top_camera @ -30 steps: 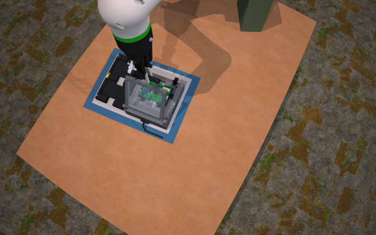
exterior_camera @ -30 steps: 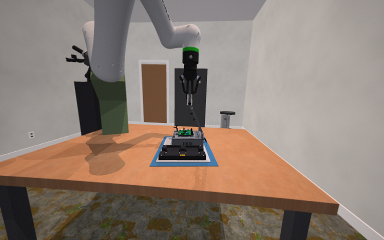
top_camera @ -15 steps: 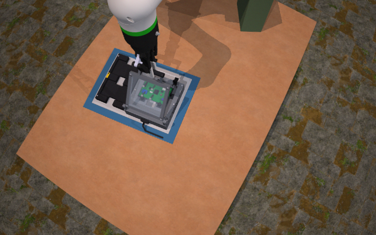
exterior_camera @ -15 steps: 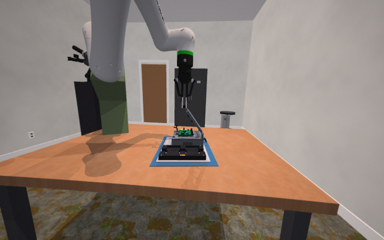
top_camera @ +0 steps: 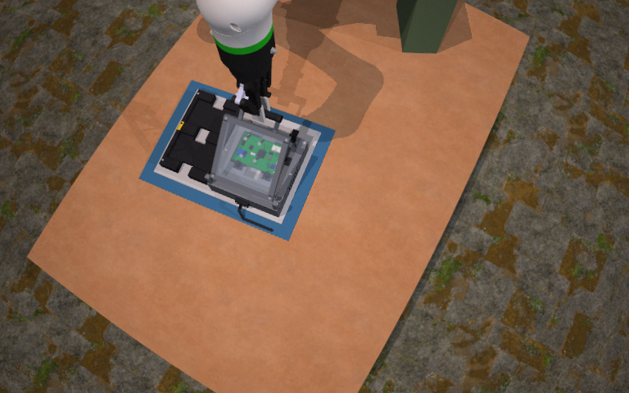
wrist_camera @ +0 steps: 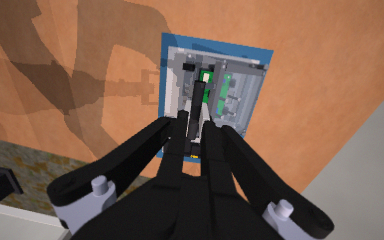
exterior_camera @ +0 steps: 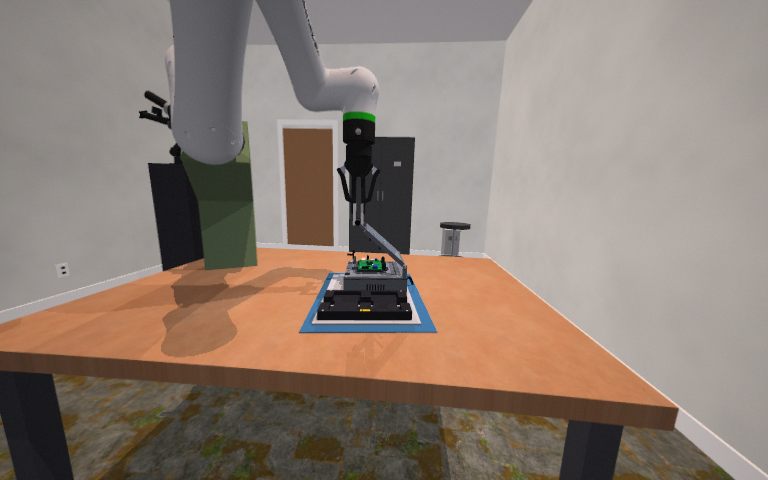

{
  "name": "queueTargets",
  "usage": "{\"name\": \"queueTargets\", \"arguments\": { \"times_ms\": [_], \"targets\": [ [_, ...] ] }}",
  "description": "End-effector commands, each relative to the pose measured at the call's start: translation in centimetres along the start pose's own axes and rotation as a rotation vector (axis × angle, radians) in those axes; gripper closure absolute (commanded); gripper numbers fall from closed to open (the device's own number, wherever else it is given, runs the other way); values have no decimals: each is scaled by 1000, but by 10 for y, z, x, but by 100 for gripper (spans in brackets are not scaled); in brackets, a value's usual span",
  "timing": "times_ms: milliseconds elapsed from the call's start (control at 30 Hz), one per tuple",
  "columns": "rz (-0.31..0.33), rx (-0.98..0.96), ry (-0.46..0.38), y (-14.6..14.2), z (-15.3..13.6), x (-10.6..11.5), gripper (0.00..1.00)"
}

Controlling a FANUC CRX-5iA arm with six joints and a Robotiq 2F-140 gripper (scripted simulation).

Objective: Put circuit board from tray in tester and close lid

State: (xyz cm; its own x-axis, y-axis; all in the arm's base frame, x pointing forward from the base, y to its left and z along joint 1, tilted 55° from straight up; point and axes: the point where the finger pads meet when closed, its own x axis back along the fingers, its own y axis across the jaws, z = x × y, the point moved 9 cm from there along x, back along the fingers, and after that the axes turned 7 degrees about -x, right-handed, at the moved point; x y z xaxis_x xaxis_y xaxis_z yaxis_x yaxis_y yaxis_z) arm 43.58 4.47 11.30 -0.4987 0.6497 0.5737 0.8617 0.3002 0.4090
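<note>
The green circuit board [top_camera: 257, 152] [exterior_camera: 370, 264] [wrist_camera: 205, 76] lies in the grey tester [top_camera: 260, 204] [exterior_camera: 373, 281], seen through the lid's clear window. The lid [top_camera: 217, 148] [exterior_camera: 386, 246] [wrist_camera: 240, 95] is tilted partway down over the board, sloping up from its hinge to its handle. My gripper [top_camera: 252, 104] [exterior_camera: 356, 220] [wrist_camera: 195, 109] is shut on the lid's black handle [top_camera: 274, 116] [wrist_camera: 197, 102] and holds that edge up above the tester. The black tray [top_camera: 194, 134] [exterior_camera: 365, 308] beside the tester shows empty pockets.
Tray and tester stand on a white plate on a blue mat [top_camera: 208, 199] [exterior_camera: 317, 325] [wrist_camera: 167, 42] on the wooden table [top_camera: 185, 286] [exterior_camera: 509, 339]. A black cable [top_camera: 252, 222] runs out from the tester. The arm's green pedestal [top_camera: 424, 23] [exterior_camera: 226, 215] stands at the table's back.
</note>
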Motion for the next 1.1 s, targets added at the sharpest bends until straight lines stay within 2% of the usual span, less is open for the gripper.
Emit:
{"name": "queueTargets", "arguments": {
  "times_ms": [0, 1067],
  "targets": [
    [-1, 0, 0, -2, 0, -3, 100],
    [-1, -1, 0, -31, -4, -51, 100]
  ]
}}
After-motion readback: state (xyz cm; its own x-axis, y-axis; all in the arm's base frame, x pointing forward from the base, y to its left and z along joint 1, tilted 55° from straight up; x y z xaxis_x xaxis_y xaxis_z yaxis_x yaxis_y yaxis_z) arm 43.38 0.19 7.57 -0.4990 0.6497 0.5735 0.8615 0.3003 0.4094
